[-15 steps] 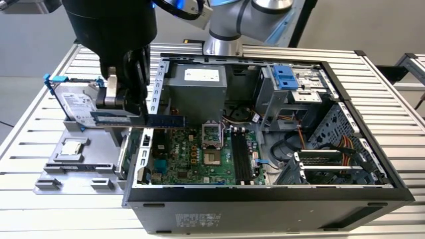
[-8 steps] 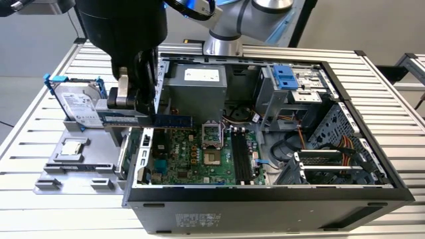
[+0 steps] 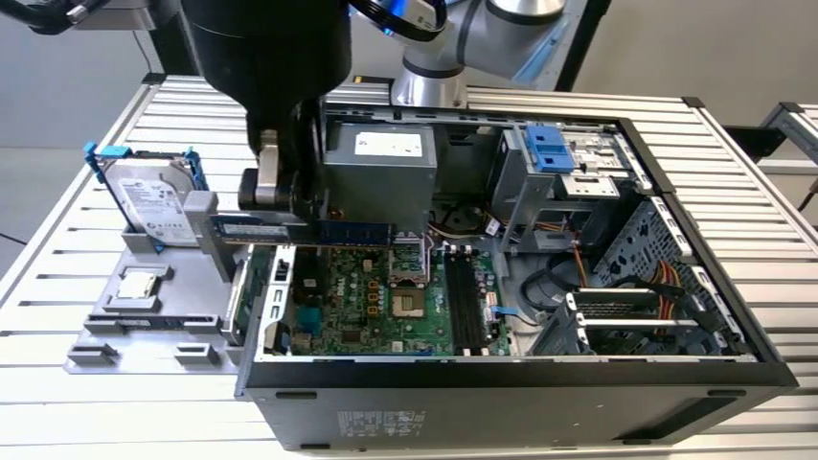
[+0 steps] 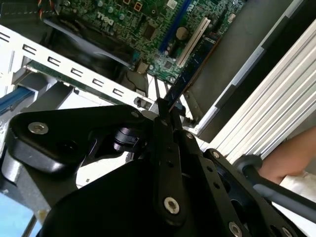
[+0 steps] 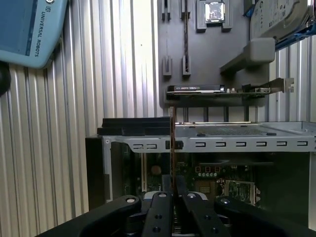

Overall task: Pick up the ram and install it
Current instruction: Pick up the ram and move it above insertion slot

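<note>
The end effector [image 3: 291, 213] is pinching the ram [image 3: 355, 231], holding it on edge in the air across the open computer case's [image 3: 511, 383] wall on the exterior view's left. Pickup looks done; seating it in the motherboard slots [image 3: 466, 309] is left.

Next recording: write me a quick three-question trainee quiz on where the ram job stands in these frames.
1. True or false: the gripper is shut on the ram.
2. Where is the ram? A: seated in a slot. B: held over the case wall. C: lying on the case floor.
3. Fill in: the hard drive stands on the tray, on the exterior view's ____ of the case.

Key: 1 true; 2 B; 3 left.
</note>
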`<action>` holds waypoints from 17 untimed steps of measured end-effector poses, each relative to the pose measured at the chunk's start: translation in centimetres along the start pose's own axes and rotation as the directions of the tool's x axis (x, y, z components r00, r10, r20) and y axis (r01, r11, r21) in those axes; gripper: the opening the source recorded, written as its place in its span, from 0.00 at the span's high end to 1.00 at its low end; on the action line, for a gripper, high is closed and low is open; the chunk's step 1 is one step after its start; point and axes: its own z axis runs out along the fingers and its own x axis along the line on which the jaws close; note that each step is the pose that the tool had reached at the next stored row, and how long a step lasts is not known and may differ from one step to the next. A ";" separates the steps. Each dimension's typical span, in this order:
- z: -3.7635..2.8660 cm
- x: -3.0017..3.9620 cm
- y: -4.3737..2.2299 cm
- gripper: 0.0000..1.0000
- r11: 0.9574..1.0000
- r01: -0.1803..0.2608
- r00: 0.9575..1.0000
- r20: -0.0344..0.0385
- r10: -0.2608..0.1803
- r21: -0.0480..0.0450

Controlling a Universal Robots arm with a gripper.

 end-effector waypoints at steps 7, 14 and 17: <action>0.00 -0.05 -1.16 1.00 1.000 0.000 1.000 0.000 0.000 -0.001; 0.00 -0.10 -2.28 1.00 1.000 0.000 1.000 0.000 0.000 -0.001; 0.00 -0.12 -2.68 1.00 1.000 0.000 1.000 0.000 0.000 -0.001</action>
